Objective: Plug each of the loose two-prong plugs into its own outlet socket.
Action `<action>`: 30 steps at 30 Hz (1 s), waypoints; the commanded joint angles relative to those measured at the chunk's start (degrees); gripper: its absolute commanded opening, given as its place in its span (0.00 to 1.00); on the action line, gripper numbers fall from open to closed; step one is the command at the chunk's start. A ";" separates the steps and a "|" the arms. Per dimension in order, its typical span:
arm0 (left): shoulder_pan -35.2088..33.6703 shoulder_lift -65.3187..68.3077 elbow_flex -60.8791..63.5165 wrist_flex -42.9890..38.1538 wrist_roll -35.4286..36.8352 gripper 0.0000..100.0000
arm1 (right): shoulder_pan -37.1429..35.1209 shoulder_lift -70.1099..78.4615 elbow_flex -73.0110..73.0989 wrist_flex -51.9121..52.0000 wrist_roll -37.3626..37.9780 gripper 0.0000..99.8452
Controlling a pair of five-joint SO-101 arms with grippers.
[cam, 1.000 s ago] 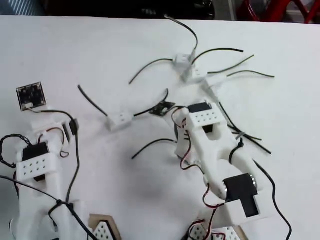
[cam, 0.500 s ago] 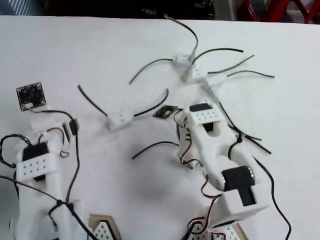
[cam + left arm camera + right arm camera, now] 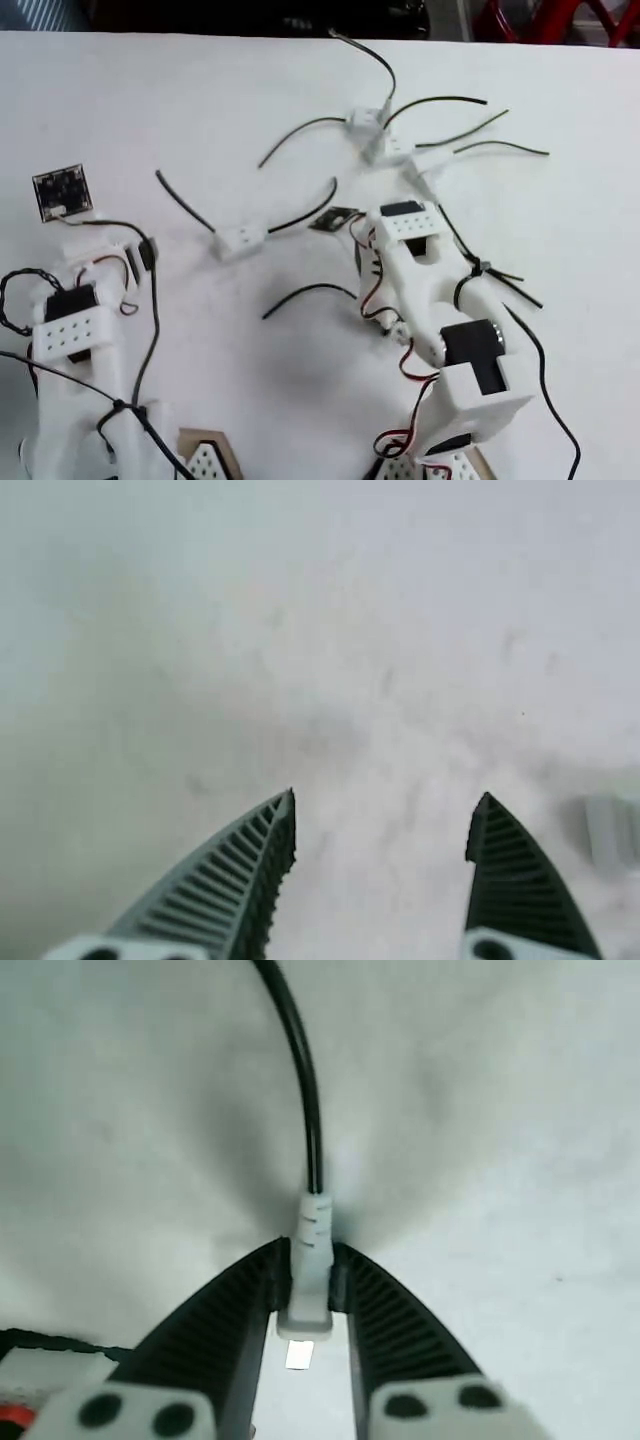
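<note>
**Plug in hand, no socket yet**

Since a second ago my right arm (image 3: 425,290) has barely moved, elbow pulled in a little toward the wrist. The near end of the black cord (image 3: 310,288) it's dragging slid a touch with it. Everything else on the table (image 3: 150,100) sat tight.

Left side first: my left arm (image 3: 75,335) is parked at the near left corner. The left gripper (image 3: 388,798) hangs wide open over bare tabletop, nothing between the jaws.

Next over, a white connector block (image 3: 240,241) has a cord coming out of each end, so I'd call that one already mated.

Then comes the cord I'm holding. At its end my right gripper (image 3: 310,1252) is clamped down on the white two-prong plug (image 3: 305,1300). A metal prong pokes back between the jaws and the cord runs off to the left. That plug sits near the middle of the table, apart from every socket.

On the far side there's a cluster of white connectors (image 3: 375,135) with cords fanning out, and I can't tell which of them is free. Off to the right lie more loose cords (image 3: 500,143).

My guess: one pair done, one plug gripped but not seated, and more to go after that.
</note>
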 commanded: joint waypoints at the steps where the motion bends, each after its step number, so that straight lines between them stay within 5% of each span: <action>1: -0.31 -1.54 -0.18 -1.32 -0.53 0.28 | 0.22 -0.31 -0.70 0.84 0.35 0.02; 9: -0.31 -1.54 -0.18 -1.32 -0.53 0.28 | 0.22 -10.86 -0.70 3.65 0.00 0.02; 13: -0.31 -1.54 -0.18 -1.32 -0.53 0.28 | -0.13 -17.80 -0.26 2.95 -6.51 0.02; 22: -0.31 -1.54 -0.18 -1.32 -0.53 0.28 | -1.98 -10.24 6.33 -10.15 -11.16 0.02; 30: -0.31 -1.54 -0.18 -1.32 -0.53 0.28 | -2.33 -9.19 2.37 -6.90 -11.43 0.02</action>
